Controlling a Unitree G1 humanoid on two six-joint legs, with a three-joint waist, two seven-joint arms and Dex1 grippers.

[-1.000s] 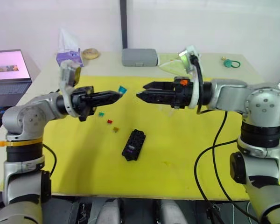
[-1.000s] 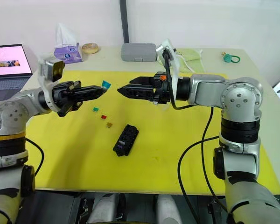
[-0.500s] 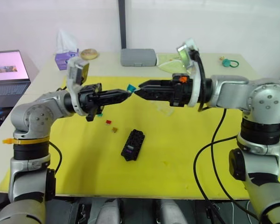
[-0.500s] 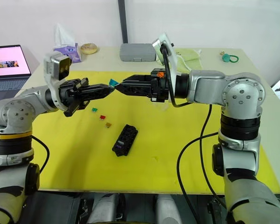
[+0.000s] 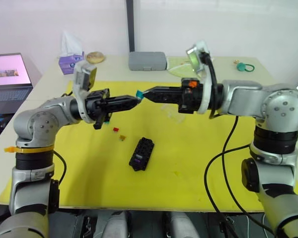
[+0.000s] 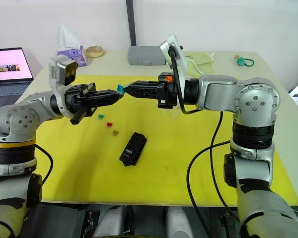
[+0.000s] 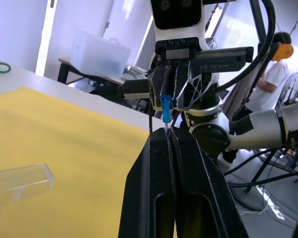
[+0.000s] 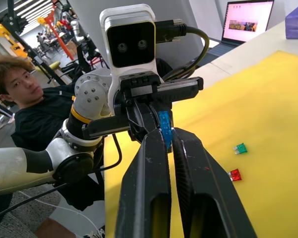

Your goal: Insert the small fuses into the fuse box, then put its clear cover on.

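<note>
From the head views, the left hand [image 5: 137, 99] and the right hand [image 5: 146, 94] meet tip to tip high over the yellow mat [image 5: 198, 163]. A teal fuse [image 5: 138, 93] sits between them. The fuse box [image 5: 142, 153] lies near the middle of the mat, with green [image 6: 101, 117], red [image 6: 109, 124] and orange [image 6: 115, 133] fuses toward the desk's left edge.

In the left wrist view, the left hand is closed on the fuse's thin metal legs. The clear cover [image 7: 20, 182] lies on the mat.

In the right wrist view, the right hand [image 8: 167, 136] is closing around the fuse's blue body.

This looks like passing the fuse over. Next, the right hand should squeeze tight, the left should let go, and the fuse goes down into a slot.
</note>
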